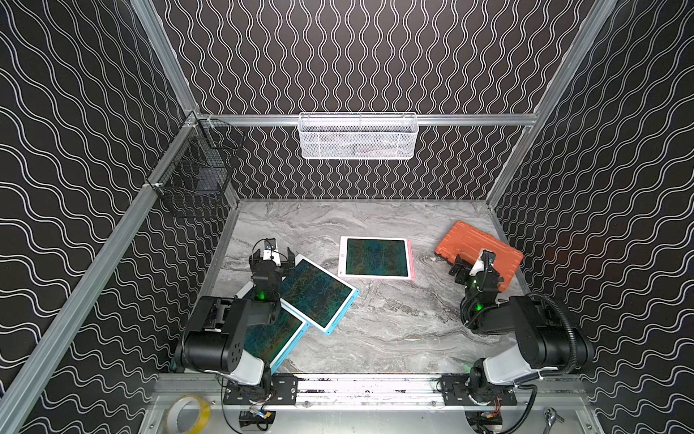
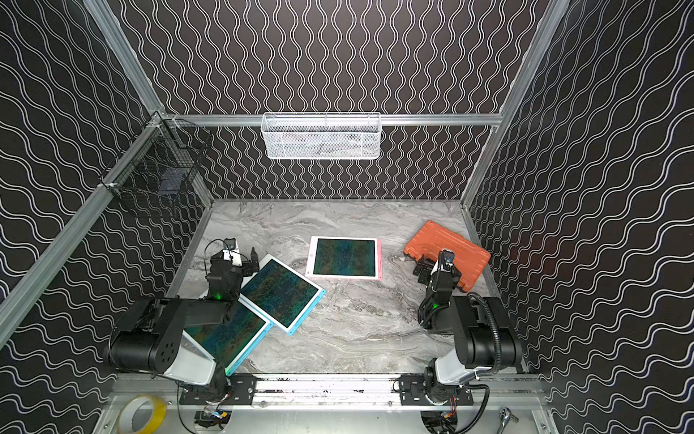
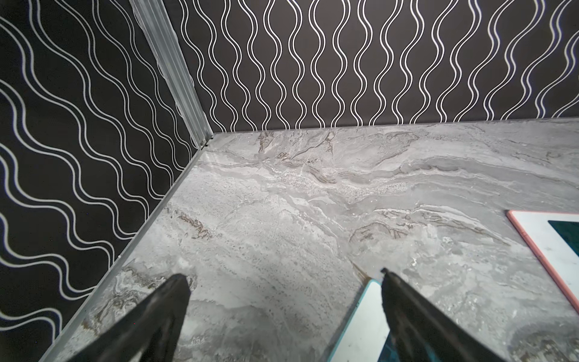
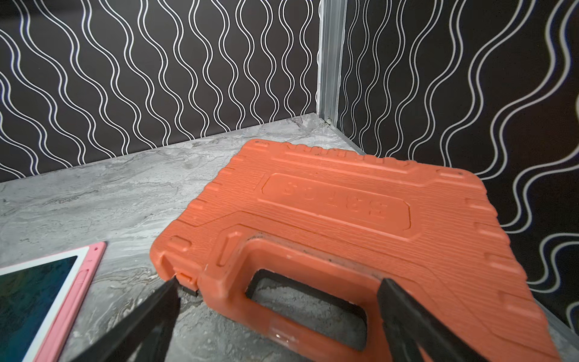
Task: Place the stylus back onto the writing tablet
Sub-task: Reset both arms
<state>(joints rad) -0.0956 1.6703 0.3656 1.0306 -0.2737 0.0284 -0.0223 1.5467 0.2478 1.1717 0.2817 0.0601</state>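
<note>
Three writing tablets with dark green screens lie on the marble table [image 1: 394, 330]. A pink-edged tablet [image 1: 376, 258] is in the middle. A blue-edged tablet [image 1: 319, 293] lies tilted to its left. Another blue-edged tablet [image 1: 274, 338] is partly hidden under my left arm. No loose stylus shows in any view. My left gripper [image 1: 273, 257] is open over bare table beside the tilted tablet's far corner [image 3: 360, 322], with nothing between its fingers. My right gripper [image 1: 477, 268] is open and empty above the handle of an orange case [image 4: 344, 219].
The orange case [image 1: 480, 250] lies at the right wall. A white mesh basket [image 1: 358, 135] hangs on the back rail and a black wire basket [image 1: 195, 169] on the left rail. A tape roll [image 1: 187, 413] and a wrench [image 1: 552, 417] lie by the front frame.
</note>
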